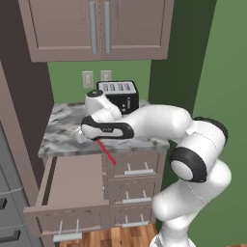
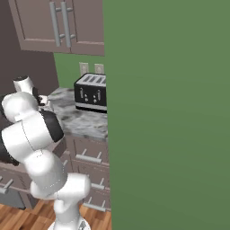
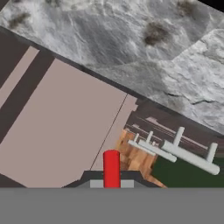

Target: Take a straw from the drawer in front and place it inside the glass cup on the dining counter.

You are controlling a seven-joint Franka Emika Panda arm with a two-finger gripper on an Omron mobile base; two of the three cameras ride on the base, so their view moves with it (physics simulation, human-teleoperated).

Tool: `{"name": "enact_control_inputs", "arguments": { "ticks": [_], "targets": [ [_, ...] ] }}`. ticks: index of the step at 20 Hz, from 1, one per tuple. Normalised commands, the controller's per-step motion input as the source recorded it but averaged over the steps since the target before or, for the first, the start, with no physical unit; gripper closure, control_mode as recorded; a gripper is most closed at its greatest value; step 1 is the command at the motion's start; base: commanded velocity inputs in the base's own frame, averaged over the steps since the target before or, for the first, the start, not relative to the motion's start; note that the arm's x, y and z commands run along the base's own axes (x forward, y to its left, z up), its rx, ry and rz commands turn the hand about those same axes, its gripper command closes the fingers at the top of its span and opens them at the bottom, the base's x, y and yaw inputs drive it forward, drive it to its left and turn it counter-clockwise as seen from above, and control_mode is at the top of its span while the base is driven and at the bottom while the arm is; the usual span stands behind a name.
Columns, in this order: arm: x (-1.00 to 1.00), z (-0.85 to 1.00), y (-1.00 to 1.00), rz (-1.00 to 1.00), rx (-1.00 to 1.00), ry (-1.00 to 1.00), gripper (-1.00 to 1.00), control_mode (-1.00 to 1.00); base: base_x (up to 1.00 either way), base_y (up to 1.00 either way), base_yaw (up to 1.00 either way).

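Pinching the thin red straw (image 3: 111, 168), the two-finger gripper (image 1: 98, 139) is hanging centre-frame above the open taupe-brown drawer (image 1: 72, 185). Pickup looks done; carrying it to the glass cup remains.

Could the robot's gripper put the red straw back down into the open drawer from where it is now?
Probably yes. The gripper is shut on the straw, which hangs slanting just above the open drawer. The drawer is pulled out, and nothing sits between the straw and its bare bottom.

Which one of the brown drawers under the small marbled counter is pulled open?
The wide drawer at the left, directly under the counter; the narrower drawers beside it are closed.
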Motion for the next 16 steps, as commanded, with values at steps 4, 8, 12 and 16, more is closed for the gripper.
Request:
{"name": "enact_control_inputs", "arguments": {
  "ticks": [4,8,12,16],
  "targets": [
    [0.00,0.38,-0.69,-0.17,0.03,-0.05,1.00,-1.00,0.00,0.00,0.00],
    [0.00,0.20,-0.67,-0.17,0.03,-0.01,1.00,-1.00,0.00,0.00,0.00],
    [0.00,0.07,-0.63,-0.14,0.02,0.00,1.00,-1.00,0.00,0.00,0.00],
    [0.01,0.00,-0.66,-0.11,0.00,0.01,1.00,-1.00,0.00,0.00,0.00]
  ]
}}
